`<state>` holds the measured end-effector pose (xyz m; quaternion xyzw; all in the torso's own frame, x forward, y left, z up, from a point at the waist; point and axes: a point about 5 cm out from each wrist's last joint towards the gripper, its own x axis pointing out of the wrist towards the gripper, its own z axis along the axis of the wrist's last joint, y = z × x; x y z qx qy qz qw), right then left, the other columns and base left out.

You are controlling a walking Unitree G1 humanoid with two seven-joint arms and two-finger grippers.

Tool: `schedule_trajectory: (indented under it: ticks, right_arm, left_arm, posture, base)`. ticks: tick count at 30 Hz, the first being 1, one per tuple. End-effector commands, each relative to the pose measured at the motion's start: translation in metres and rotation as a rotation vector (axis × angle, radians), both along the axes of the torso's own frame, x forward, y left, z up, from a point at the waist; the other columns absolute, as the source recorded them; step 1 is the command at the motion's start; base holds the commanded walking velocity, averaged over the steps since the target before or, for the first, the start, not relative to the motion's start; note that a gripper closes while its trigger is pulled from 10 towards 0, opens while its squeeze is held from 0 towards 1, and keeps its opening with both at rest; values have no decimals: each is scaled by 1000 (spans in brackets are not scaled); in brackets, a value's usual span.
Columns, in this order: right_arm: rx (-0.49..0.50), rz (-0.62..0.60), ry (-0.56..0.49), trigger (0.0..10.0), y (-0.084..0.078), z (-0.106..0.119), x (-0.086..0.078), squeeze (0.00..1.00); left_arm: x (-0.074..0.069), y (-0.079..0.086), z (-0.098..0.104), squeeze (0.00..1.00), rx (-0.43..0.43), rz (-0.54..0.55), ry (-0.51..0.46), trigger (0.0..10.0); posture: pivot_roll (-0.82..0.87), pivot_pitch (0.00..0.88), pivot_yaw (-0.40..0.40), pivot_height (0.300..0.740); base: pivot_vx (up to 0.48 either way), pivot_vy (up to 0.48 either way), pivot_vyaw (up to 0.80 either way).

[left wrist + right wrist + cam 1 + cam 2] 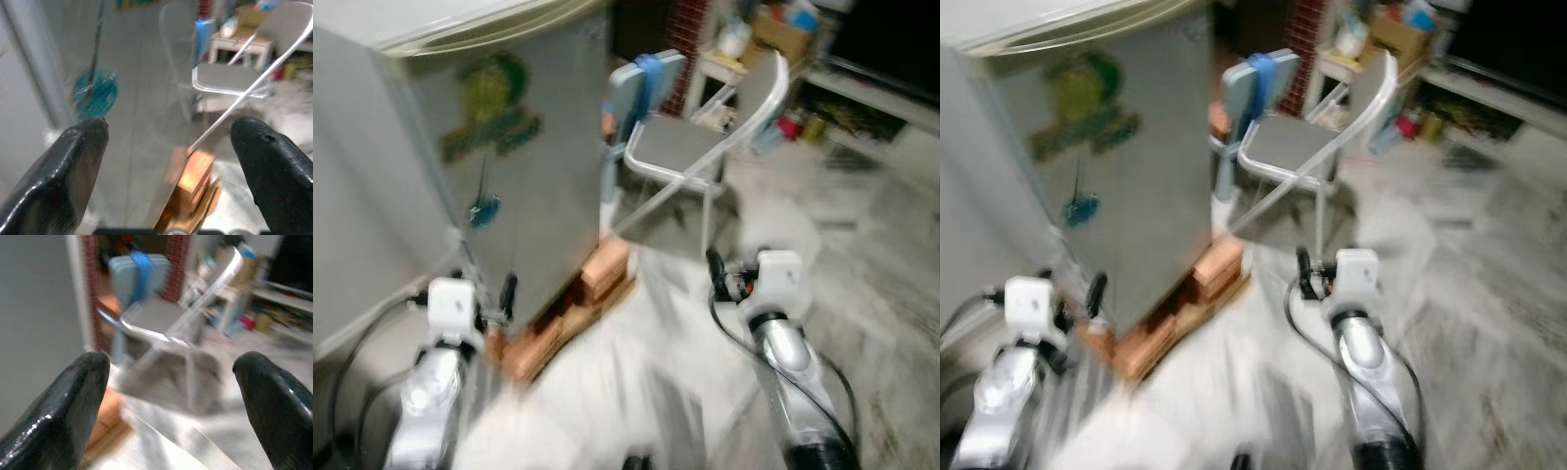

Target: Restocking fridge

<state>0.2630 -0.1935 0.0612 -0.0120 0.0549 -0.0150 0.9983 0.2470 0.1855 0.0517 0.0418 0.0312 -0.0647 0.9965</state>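
A grey fridge (499,166) with a green sticker and a small blue magnet (484,211) on its door stands at the left, raised on orange bricks (602,269). Its door looks closed. The whole picture is blurred by motion. My left gripper (166,147) hangs low beside the fridge's door, open, with nothing between its fingers (73,171). My right gripper (171,382) is also low, out over the floor, open and empty, facing a folding chair (161,318).
A metal folding chair (695,147) with a grey seat stands just past the fridge's corner. A blue-grey case with a blue strap (641,88) leans behind it. Cluttered shelves and a white table (754,59) fill the back right. Pale floor (862,255) stretches to the right.
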Motion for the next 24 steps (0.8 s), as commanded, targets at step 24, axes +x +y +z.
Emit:
schedule_trajectory:
  ticks: [24]
  right_arm:
    - [5, 27, -18, 10000, 14, 3, 6, 0]
  left_arm:
    - [-25, 26, -16, 0, 50, 59, 80, 10000]
  posture:
    - [68, 0, -32, 740]
  base:
    - [0, 342, 0]
